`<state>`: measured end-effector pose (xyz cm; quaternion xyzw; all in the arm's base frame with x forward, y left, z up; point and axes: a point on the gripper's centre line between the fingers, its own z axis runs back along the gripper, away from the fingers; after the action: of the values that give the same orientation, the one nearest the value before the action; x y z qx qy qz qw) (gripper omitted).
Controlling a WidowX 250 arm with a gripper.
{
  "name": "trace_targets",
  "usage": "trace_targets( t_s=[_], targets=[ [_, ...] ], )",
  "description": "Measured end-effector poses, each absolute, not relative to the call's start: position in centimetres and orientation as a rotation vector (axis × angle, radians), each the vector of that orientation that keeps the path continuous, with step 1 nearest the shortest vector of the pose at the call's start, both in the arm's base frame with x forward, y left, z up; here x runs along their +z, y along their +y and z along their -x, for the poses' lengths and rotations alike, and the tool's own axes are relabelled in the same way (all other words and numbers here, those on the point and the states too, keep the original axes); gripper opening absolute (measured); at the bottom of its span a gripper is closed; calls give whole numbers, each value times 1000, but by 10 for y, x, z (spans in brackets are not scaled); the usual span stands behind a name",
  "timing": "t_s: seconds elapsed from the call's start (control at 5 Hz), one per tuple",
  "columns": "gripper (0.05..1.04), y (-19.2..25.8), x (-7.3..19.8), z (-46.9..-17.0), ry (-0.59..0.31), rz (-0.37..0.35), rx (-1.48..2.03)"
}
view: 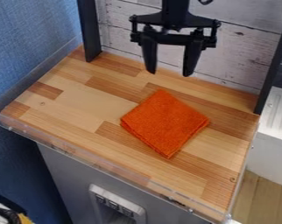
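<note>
The black gripper (pixel 170 73) hangs in the upper middle of the camera view, above the back part of the wooden surface. Its two fingers point down and stand apart, with nothing between them. An orange cloth (pixel 164 122), folded into a square, lies flat on the wooden surface (pixel 79 105), right of its middle. One corner of the cloth points toward the back, below the gripper. Gripper and cloth are apart.
Two dark upright posts (pixel 89 30) frame the back left and right of the surface, with a whitish plank panel (pixel 243 52) behind. A low clear rim (pixel 108 166) runs along the front edge. A blue wall (pixel 32 39) stands at the left.
</note>
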<state>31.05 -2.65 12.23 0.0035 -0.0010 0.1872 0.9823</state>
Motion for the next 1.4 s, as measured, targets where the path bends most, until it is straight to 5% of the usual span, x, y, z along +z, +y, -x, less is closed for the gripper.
trace_targets(
  t_s=[0.4, 0.6, 1.4],
  targets=[
    [157, -30, 83, -321, -10, 10, 385],
    [65, -30, 65, -320, -13, 11, 378],
    [59, -30, 10, -320, -6, 9, 357]
  ],
)
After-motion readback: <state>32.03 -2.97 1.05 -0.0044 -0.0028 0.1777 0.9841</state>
